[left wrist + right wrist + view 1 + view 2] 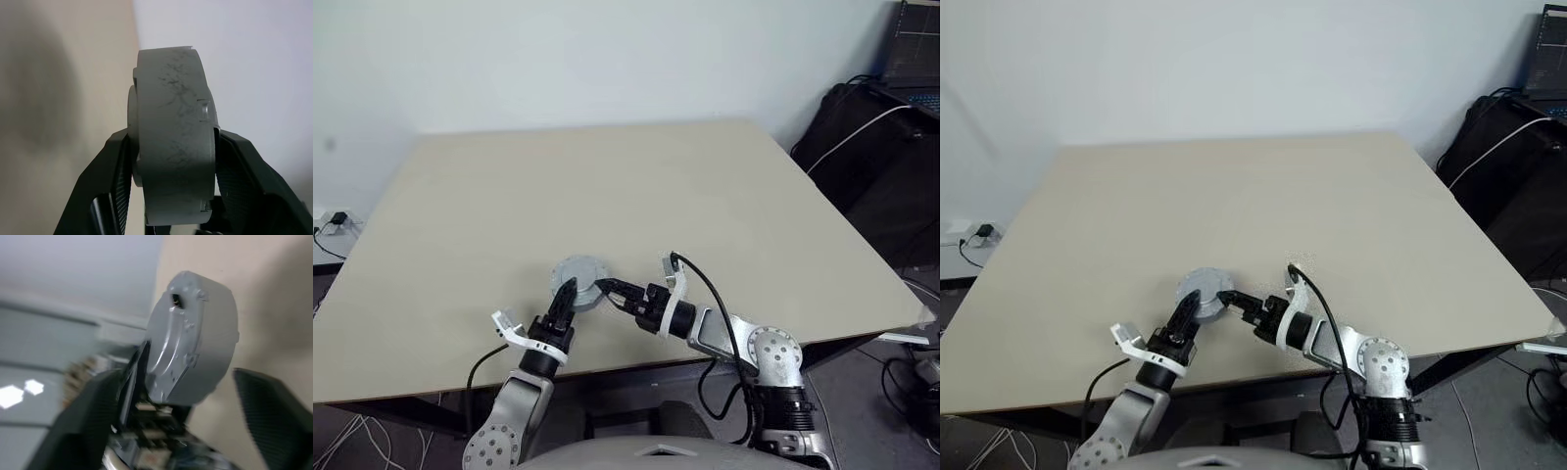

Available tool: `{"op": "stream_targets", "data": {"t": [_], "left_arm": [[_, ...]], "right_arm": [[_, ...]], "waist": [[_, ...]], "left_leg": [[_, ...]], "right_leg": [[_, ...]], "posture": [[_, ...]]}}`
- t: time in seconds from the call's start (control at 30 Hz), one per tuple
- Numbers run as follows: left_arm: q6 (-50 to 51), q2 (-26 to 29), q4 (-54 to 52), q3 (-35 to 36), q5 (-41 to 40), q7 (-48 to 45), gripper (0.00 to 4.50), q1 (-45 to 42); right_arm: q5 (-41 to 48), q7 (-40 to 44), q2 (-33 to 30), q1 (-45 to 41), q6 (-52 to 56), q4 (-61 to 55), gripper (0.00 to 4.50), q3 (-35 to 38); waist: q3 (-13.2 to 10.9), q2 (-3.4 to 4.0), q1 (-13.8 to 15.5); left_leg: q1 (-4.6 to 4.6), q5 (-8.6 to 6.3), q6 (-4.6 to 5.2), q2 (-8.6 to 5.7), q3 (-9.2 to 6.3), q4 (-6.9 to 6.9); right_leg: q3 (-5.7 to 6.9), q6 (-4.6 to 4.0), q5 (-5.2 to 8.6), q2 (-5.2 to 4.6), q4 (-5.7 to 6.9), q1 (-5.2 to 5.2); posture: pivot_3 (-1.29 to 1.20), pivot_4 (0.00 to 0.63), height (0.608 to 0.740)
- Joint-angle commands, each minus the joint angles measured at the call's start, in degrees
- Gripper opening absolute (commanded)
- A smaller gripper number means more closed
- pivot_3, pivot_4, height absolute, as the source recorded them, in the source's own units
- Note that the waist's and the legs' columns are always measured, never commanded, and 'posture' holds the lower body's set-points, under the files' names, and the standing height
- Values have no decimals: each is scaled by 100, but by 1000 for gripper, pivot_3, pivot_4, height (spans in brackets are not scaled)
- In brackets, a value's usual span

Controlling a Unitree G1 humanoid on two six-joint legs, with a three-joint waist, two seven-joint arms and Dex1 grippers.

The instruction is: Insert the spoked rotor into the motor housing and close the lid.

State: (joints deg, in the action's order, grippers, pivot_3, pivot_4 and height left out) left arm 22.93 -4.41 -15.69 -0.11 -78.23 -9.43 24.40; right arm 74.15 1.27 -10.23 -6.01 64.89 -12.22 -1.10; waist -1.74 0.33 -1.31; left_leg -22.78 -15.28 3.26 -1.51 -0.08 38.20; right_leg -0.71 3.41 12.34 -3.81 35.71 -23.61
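Closest to the head camera, the left pincer point(570, 294) reaches forward over the near edge of the pale beige desk point(607, 186) and is closed on a round, grey metal drum. In the left wrist view its two black fingers point(112, 171) press against the drum's two flat faces, with the scuffed rim standing between them. This drum looks like the motor housing point(579, 282) with the silver-grey lid point(171, 347) already seated on it. No copper windings and no spoked rotor can be made out, so the rotor is presumably shut inside, though the blur in the right wrist view leaves that uncertain.

The assembly is held roughly flat above the desk, near its front edge, rather than standing on edge. That pose probably lets the second arm reach a flat face. The right pincer point(607, 289) comes in from the robot's right, pointing across at the drum. Its fingers point(274, 406) stand wide apart on either side of the drum and grip nothing.

Judged from this, the lid is on and the right arm has let go. The left arm alone carries the closed unit.
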Motion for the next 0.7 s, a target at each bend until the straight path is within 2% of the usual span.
{"op": "stream_targets", "data": {"t": [0.03, 0.2, 0.3, 0.5, 0.7], "left_arm": [[-128, -333, -138, 139, 31, 80, 2113, -437], [-256, -201, 133, 423, 291, 348, 2113, -1002], [-425, -195, 492, 703, 448, 493, 2112, -1474], [-609, -75, 1665, 1287, 813, 624, 2110, -2519], [-731, 32, 2917, 1762, 1338, 588, 2109, -3531]], "right_arm": [[-1369, 713, -464, -78, -758, -638, 4500, -611], [-3913, 1537, -1047, 286, -3158, -585, 4500, -1517], [-4989, 1939, -1212, 543, -4416, -228, 4500, -1841], [-6027, 2112, -1115, 912, -5758, 438, 4500, -1852], [-6454, 2115, -927, 1079, -6211, 682, 4500, -1733]], "waist": [[-1, -7, 8], [-3, -21, 64], [-1, -31, 68], [4, -63, 75], [1, -83, 86]], "left_leg": [[5, 0, 0, 0, 0, 0], [14, 4, -7, 3, -6, 7], [13, 4, -7, -1, -2, 9], [16, 10, -14, -2, -2, 13], [15, 13, -17, -1, -5, 21]], "right_leg": [[1, 0, 0, 0, 0, -1], [2, 2, 0, 13, 3, -1], [-7, 7, -4, 15, 3, 19], [-22, 12, -14, 27, 7, 22], [-24, 11, -19, 33, 11, 26]], "posture": [[0, 0, 740], [0, 0, 740], [0, 0, 740], [0, 0, 740], [0, 0, 740]]}}
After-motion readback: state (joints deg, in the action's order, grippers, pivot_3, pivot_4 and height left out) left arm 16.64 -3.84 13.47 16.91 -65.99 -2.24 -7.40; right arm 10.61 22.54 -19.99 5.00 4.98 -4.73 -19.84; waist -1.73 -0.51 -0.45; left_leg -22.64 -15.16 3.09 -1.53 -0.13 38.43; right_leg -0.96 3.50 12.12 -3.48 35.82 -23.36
